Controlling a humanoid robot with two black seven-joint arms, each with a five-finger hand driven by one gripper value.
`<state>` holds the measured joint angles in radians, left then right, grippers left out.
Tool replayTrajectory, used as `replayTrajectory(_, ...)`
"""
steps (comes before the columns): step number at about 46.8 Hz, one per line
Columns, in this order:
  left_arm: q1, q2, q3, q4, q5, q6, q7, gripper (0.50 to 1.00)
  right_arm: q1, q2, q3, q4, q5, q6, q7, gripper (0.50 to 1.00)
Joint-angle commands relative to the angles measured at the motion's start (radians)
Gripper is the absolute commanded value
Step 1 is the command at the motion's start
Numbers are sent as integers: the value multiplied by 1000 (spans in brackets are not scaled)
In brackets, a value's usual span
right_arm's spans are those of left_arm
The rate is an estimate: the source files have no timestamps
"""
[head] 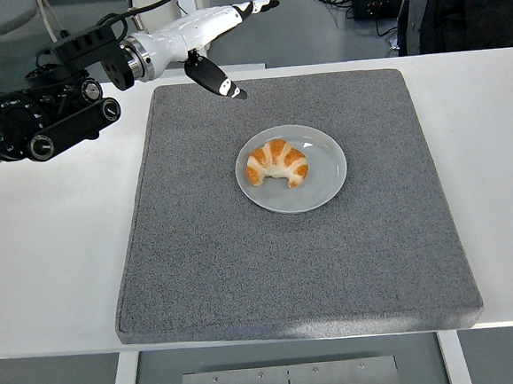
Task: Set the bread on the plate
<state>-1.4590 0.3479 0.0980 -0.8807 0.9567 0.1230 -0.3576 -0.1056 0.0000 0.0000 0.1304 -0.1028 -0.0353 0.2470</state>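
The left robot hand hangs in the air beyond the far left corner of the mat, its white fingers stretched out straight and its dark thumb pointing down toward the mat; it is open and carries nothing. Its black arm comes in from the left of the mat, above the white worktop. The hand is well apart from the plate, which sits near the middle of the mat (a little toward its far side). The bread, a golden croissant, lies on the plate, left of the plate's centre. Beyond the mat's far right corner hangs a dark cloth.
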Motion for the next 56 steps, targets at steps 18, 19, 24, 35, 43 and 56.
replayTrajectory(18,-89,140,-49,2,-199,-111,49,1000,0,0,0,0,0,0,0,1000)
replayTrajectory(19,-89,144,-49,2,-205,-111,51,1000,1,0,0,0,0,0,0,1000)
replayTrajectory(24,-89,174,-79,2,-274,-108,74,1000,1,0,0,0,0,0,0,1000)
replayTrajectory(35,-93,264,-116,13,-413,-109,114,1000,0,0,0,0,0,0,0,1000)
replayTrajectory(43,-89,335,-130,14,-490,-111,112,1000,0,0,0,0,0,0,0,1000)
replayTrajectory(56,-17,388,-170,40,-677,-109,112,1000,1,0,0,0,0,0,0,1000)
